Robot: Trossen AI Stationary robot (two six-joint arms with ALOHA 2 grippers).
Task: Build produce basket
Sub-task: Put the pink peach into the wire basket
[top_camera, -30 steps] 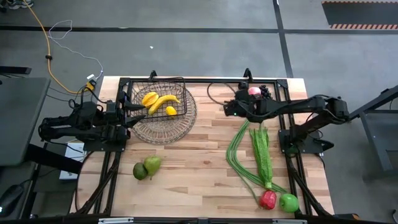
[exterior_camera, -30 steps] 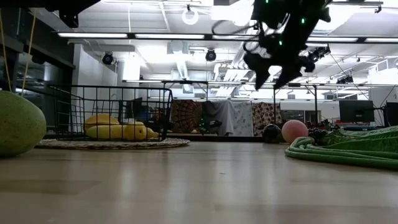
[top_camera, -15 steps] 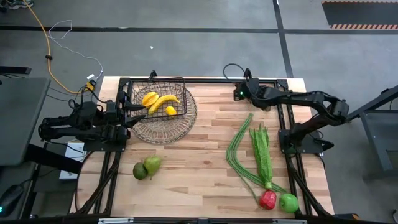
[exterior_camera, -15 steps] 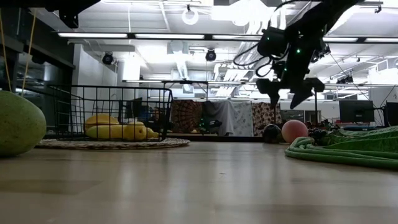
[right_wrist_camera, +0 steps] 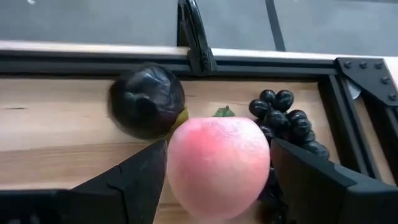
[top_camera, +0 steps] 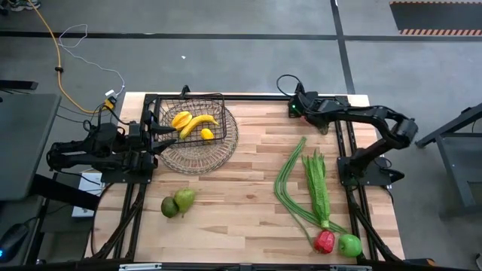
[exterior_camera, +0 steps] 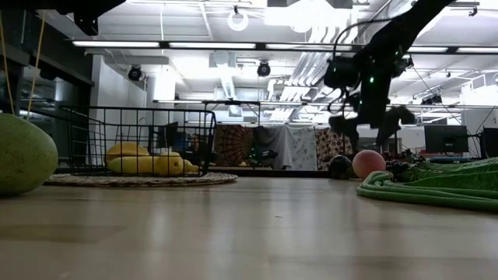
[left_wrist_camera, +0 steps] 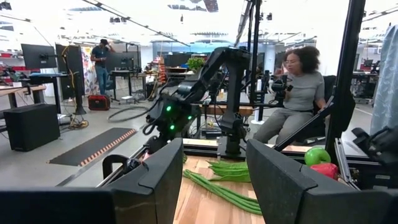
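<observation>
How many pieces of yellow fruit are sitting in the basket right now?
3, all inside the basket: a banana and a star fruit lying side by side, and a lemon just beside them. More could be hidden under them or behind the mesh.

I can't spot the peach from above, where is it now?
The peach sits at the table's far right corner, between the right gripper's open fingers, beside the grapes.

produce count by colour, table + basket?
Yellow, in the basket: 3 (banana, star fruit, lemon)
Green: 5 (pears, long beans, leafy greens, apple)
Red: 1 (pepper)
Pink: 1 (peach)
Dark: 2 (grapes, round dark fruit)
Total: 12
</observation>
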